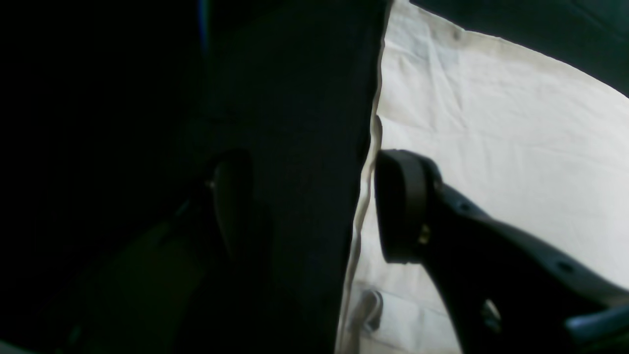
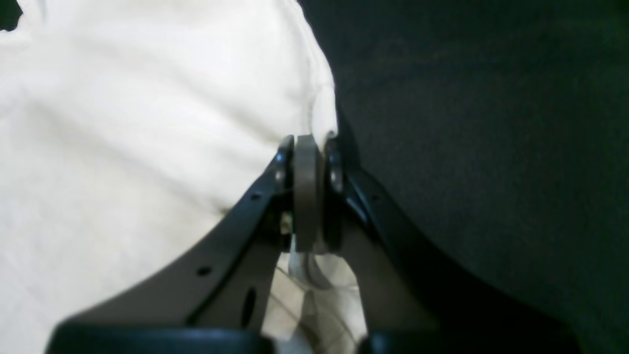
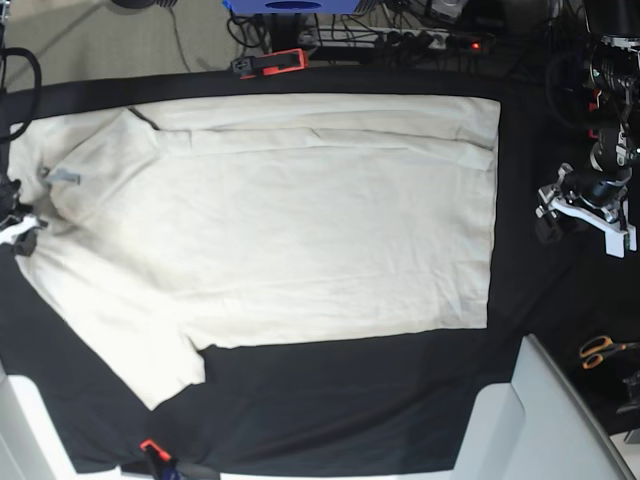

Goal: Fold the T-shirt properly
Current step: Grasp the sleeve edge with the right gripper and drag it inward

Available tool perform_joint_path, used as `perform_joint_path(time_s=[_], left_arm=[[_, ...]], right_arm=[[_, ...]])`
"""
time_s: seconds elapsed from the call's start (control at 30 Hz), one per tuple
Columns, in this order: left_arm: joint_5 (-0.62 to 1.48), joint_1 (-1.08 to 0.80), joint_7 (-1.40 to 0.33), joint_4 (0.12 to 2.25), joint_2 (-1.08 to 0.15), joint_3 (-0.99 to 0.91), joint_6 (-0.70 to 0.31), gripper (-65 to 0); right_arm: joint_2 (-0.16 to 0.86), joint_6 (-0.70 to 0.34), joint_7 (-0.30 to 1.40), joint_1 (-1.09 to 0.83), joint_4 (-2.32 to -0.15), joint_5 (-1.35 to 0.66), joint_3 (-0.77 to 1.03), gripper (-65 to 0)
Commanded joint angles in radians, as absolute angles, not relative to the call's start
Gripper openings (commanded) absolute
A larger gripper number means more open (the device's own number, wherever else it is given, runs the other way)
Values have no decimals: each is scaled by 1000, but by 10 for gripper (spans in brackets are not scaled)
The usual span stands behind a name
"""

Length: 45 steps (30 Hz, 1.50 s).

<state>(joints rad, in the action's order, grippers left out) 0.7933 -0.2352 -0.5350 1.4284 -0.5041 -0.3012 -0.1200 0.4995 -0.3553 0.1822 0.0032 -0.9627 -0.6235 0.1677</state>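
Note:
The cream T-shirt (image 3: pixel 300 220) lies on the black table cloth (image 3: pixel 340 400) with its far side folded in, collar to the left and hem to the right. One sleeve (image 3: pixel 150 360) sticks out at the front left. My right gripper (image 2: pixel 309 140) is at the shirt's left edge, shut, with a pucker of the cream cloth (image 2: pixel 322 115) at its tips; in the base view the right gripper (image 3: pixel 18 228) sits by the collar. My left gripper (image 1: pixel 314 196) stands open and empty; the hem edge (image 1: pixel 366 196) shows between its fingers. In the base view the left gripper (image 3: pixel 550 222) hovers right of the hem.
Orange-handled scissors (image 3: pixel 600 350) lie at the right edge. A red clamp (image 3: pixel 272 63) grips the cloth at the back, another red clamp (image 3: pixel 150 447) at the front left. A white slanted panel (image 3: pixel 545 420) rises at the front right. Cables and a power strip (image 3: pixel 400 38) lie behind.

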Motion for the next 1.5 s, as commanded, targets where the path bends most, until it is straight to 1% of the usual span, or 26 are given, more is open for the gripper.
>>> perform_joint_path(time_s=[0.0,0.27,0.4,0.63,0.7,0.83,1.17,1.37,1.43,1.47], left_arm=[[802,-226,-516,1442,-526,-309,-124,-270],[802,-225,-516,1442,-526,-309,-124,-270],[802,-225,-516,1442,-526,-309,-124,-270],[802,-225,-516,1442,-526,-309,-124,-270],[802,-225,-516,1442,-526,-309,-124,-270],[802,-225,-516,1442,-526,-309,-124,-270],[802,-223,-516,1442,-526,-309,-124,-270],[802,-223,-516,1442,-526,-309,-124,-270],[802,-223,-516,1442,-526,-309,-124,-270],[802,-223,-516,1442,-526,-309,-124,-270]], right_arm=[[510,-358,174,-1,-993,-633,193,-650],[460,-358,297,-91,-1129,-633,285,-650],[433,-354,323,-130,-1178,-633,292,-650],[418,-352,372,-189,-1276,-636,295,-650],[412,-352,394,-203,-1299,-634,325,-650],[387,-355,430,-217,-1317,-633,363,-650],[387,-354,438,-246,-1316,-633,366,-650],[383,-354,533,-240,-1322,-638,374,-650],[383,-354,538,-240,-1322,-638,374,-645],[383,-354,538,-240,-1322,-638,374,-624]])
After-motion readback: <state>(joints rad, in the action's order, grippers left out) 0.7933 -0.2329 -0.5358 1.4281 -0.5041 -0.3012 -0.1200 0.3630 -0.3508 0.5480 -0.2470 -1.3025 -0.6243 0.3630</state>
